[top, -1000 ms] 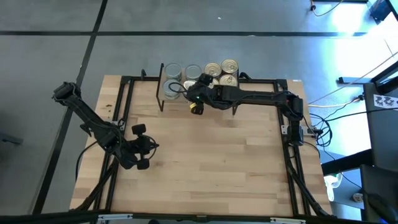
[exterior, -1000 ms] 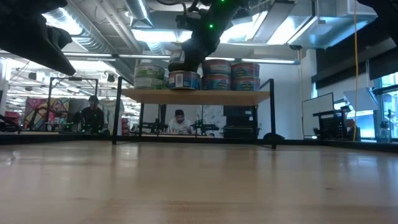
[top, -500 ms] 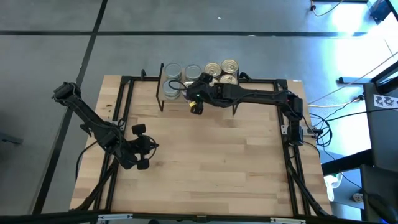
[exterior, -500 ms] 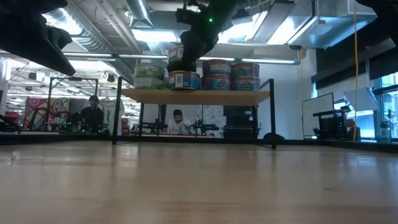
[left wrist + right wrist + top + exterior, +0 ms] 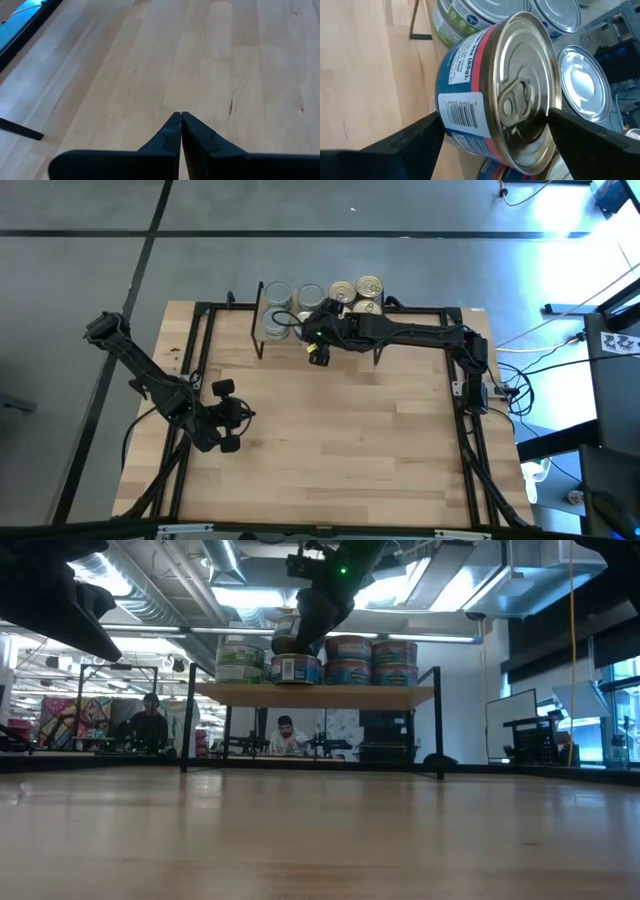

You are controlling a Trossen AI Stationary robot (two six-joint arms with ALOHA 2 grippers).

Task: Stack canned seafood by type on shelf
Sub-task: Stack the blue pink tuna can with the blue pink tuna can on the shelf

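Note:
My right gripper (image 5: 495, 120) is at the shelf (image 5: 320, 695), shut on a can with a gold pull-ring lid (image 5: 520, 95) and a blue and red label. Just below it on the shelf stands another blue can (image 5: 297, 669). More canned seafood stands on the shelf: silver-lidded cans (image 5: 277, 293) at its left and gold-lidded cans (image 5: 369, 284) at its right. My left gripper (image 5: 180, 116) is shut on nothing above the bare table near the left edge (image 5: 245, 415). My right gripper pinches the gold-lid can across its round wall. One finger is on the label beside the barcode (image 5: 445, 125), the other on the opposite side at the lid's rim (image 5: 551, 112). The fingers slant down from the table's right. Whether the can touches the can below, I cannot tell.
Black frame rails (image 5: 205, 340) run along the table's left, far and right sides. The shelf's thin black legs (image 5: 188, 720) stand on the tabletop. Wide bare wood (image 5: 340, 440) lies between the shelf and the near edge. People sit in the room beyond (image 5: 288, 735).
My right gripper has tipped a little at the wrist while staying over the shelf's left-middle part, and the can has stayed between its fingers.

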